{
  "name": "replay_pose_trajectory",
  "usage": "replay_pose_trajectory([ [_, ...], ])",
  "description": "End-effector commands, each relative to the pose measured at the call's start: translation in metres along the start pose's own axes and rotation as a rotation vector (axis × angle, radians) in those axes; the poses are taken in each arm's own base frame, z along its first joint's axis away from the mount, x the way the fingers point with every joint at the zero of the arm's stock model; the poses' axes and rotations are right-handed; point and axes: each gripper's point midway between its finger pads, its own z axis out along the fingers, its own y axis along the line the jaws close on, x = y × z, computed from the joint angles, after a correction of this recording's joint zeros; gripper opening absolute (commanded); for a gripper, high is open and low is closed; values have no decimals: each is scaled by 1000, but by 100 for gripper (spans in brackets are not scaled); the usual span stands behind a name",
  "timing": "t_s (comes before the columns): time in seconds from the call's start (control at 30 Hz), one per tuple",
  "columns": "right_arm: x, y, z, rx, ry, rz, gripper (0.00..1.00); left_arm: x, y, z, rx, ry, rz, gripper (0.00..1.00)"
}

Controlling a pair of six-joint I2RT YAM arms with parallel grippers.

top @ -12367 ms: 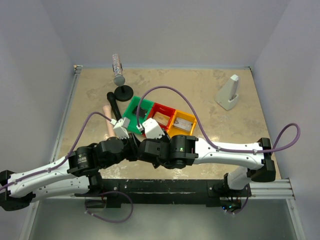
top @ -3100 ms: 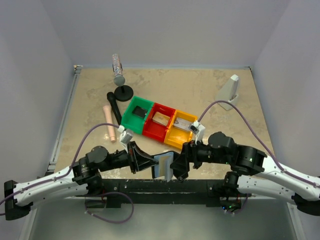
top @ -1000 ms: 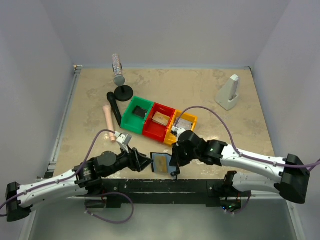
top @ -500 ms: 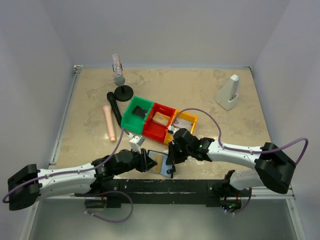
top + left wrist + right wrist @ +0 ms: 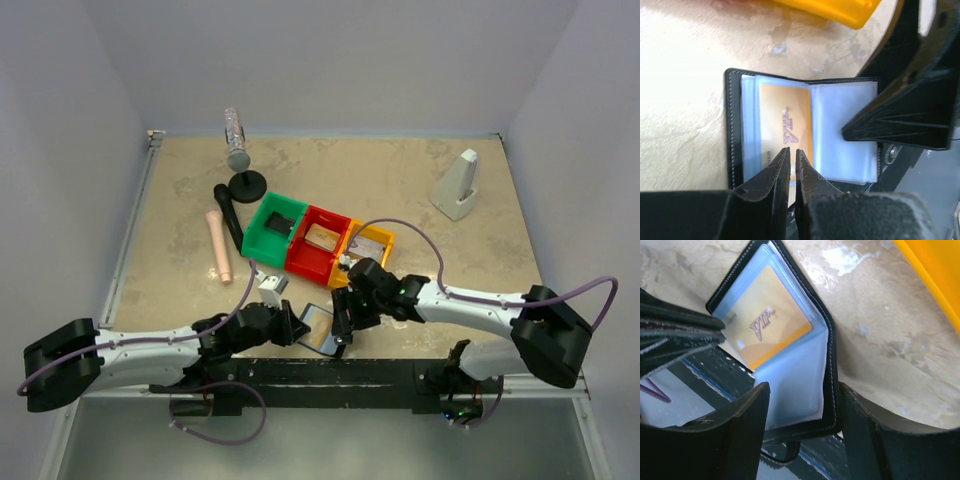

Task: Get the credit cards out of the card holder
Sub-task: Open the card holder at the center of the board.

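1. Left fingers (image 5: 771, 176): drawn narrow, with only a slit between them. The tips sit at the near edge of the orange card (image 5: 785, 117). I cannot tell whether the card edge, the clear sleeve (image 5: 750, 130), or nothing lies in that slit.

2. Right fingers (image 5: 742, 417): spread wide, straddling the right-hand panel of the holder (image 5: 733, 130). In the left wrist view one tip rests on that panel's sleeve.

3. Holder: it lies open, inner side up, at the near edge of the tabletop (image 5: 680, 100). It is just in front of the yellow bin (image 5: 830, 7), between the two arms. The card sits in the left panel's sleeve. The right panel looks empty.

Step in hand, as I judge it: drawing the card out.

4. I confirm in the left wrist view that the pinch takes the card alone. If the sleeve is caught too, the whole holder will likely lift with it.

5. I hold the right tip down on the far panel as an anchor. The pressure goes straight down, not sideways, so the panel does not fold shut.

6. I pull flat, in line with the sleeve mouth. I cannot tell which side that mouth faces, so I start with a short test pull and watch for the card sliding against the sleeve.

7. Risk: the holder lies at the tabletop edge. A drag toward the arm bases could slide it off.
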Motion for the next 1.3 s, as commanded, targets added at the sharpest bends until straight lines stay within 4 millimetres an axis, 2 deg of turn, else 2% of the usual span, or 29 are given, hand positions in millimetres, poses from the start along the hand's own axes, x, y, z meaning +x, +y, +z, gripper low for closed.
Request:
replay_pose_trajectory([
  [0.0, -12, 1, -19, 22, -52, -29, 61, -7, -2, 1, 18, -51, -47, 13],
  [0.2, -21, 5, -45, 43, -91, -62, 62, -9, -4, 1, 24, -61, -44, 13],
  [0.33, -36, 10, -85, 58, -199, -84, 62, -9, -1, 2, 10, -62, -41, 13],
  [0.37, -39, 17, -101, 30, -235, -89, 62, -8, 0, 3, 6, -62, -39, 13],
  [0.4, -40, 25, -108, -1, -249, -102, 62, -9, 0, 3, 6, -64, -39, 13],
  [0.43, -45, 39, -121, -61, -285, -117, 62, -9, 0, 3, 6, -64, -39, 13],
  [0.53, -45, 76, -133, -185, -291, -174, 56, -8, 1, 4, 2, -62, -41, 12],
  [0.6, -39, 99, -127, -212, -241, -220, 47, -7, 2, 5, -4, -60, -43, 12],
  [0.67, -31, 114, -108, -215, -173, -240, 35, -7, 3, 6, -9, -62, -49, 11],
  [0.73, -22, 118, -82, -203, -108, -218, 25, -6, 6, 6, -18, -62, -53, 10],
  [0.83, -12, 107, -51, -175, -65, -156, 19, -5, 8, 5, -21, -64, -62, 10],
  [1.0, 9, 80, -15, -100, 21, -112, 15, -3, 14, 3, -30, -68, -65, 9],
  [1.27, 29, 31, 11, 27, 88, -38, 12, 0, 15, 1, -22, -66, -73, 9],
])
